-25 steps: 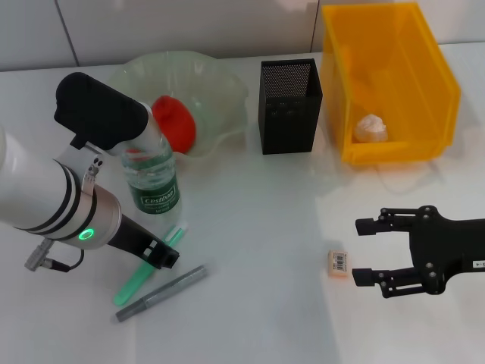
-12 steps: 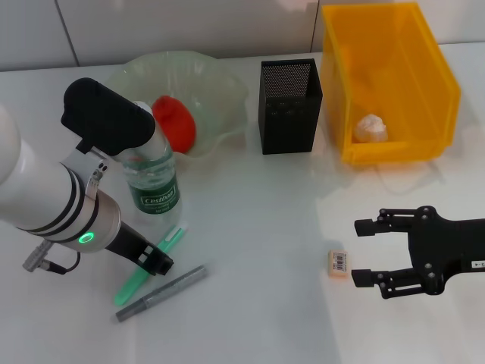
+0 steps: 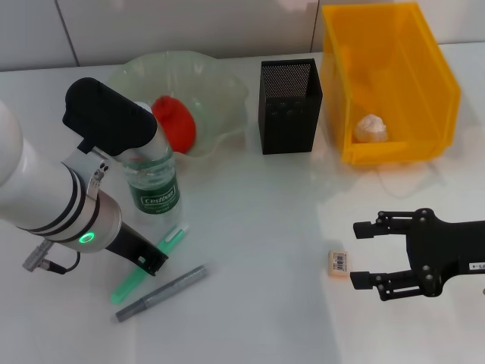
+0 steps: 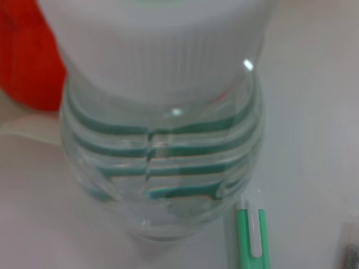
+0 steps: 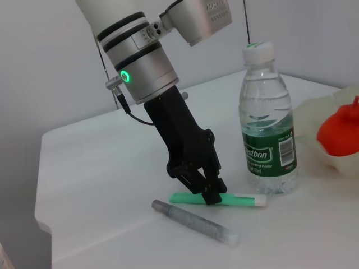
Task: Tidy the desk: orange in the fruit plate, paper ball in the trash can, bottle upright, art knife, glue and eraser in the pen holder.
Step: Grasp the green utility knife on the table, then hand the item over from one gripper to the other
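The bottle point(image 3: 151, 180) stands upright next to the fruit plate point(image 3: 220, 76), which holds the orange point(image 3: 176, 121). The paper ball point(image 3: 370, 127) lies in the trash can point(image 3: 439, 83). The pen holder point(image 3: 291, 106) stands between the plate and the can. My left gripper point(image 3: 152, 265) is down at the green art knife point(image 3: 173, 239), touching it in the right wrist view point(image 5: 211, 195). The grey glue stick point(image 3: 161, 293) lies beside the knife. My right gripper point(image 3: 362, 253) is open, and the eraser point(image 3: 339, 262) lies just off its fingertips.
The left wrist view shows the bottle point(image 4: 162, 140) close up, the orange point(image 4: 28, 56) behind it and the knife point(image 4: 251, 235) beside it. The right wrist view shows the bottle point(image 5: 268, 129), knife point(image 5: 241, 199) and glue point(image 5: 196, 221) near the table's edge.
My left gripper has shifted a little left and down along the art knife. The right gripper has edged slightly down toward the eraser.
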Robot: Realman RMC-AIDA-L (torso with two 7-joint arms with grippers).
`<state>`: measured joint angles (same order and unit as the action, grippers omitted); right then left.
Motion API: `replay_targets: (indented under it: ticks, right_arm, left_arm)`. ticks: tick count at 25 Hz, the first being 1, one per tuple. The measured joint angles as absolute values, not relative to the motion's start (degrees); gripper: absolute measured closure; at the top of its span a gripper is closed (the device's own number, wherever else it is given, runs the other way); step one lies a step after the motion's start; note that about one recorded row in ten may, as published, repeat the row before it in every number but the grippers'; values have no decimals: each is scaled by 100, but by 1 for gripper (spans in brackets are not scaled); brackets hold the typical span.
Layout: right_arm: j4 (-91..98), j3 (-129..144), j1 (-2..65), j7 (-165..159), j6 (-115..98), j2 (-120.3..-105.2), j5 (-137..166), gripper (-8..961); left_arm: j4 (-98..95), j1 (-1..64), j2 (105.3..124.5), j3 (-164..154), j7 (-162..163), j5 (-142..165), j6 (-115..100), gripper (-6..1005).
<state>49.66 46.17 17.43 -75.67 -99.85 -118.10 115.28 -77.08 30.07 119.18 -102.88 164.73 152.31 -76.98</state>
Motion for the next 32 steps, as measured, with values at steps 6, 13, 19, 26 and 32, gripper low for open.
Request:
replay_targets:
  ticks: [6, 13, 19, 26, 32]
  right_arm:
    - [4966, 4616, 1741, -7567, -9983, -11813, 11532, 161]
    - [4966, 4631, 1736, -7569, -9975, -11813, 11532, 161]
    - [4966, 4609, 1724, -7584, -9979, -11813, 11532, 161]
    - [4966, 4562, 1706, -7589, -9998, -11813, 11522, 161]
    - [4715, 3021, 1759, -7636, -10180, -11874, 11215, 161]
  left_arm:
    - [-7702, 3019, 11918, -10296, 16448, 15232, -7700, 804]
    - [-7500, 3157, 11918, -10416, 16449, 15232, -7691, 804]
    - [-7716, 3126, 11918, -10457, 16450, 15247, -7766, 803]
    - [-7987, 3077, 11917, -10507, 16451, 15284, -7911, 803]
    - [-9516, 2637, 11909, -10535, 16469, 15227, -8104, 803]
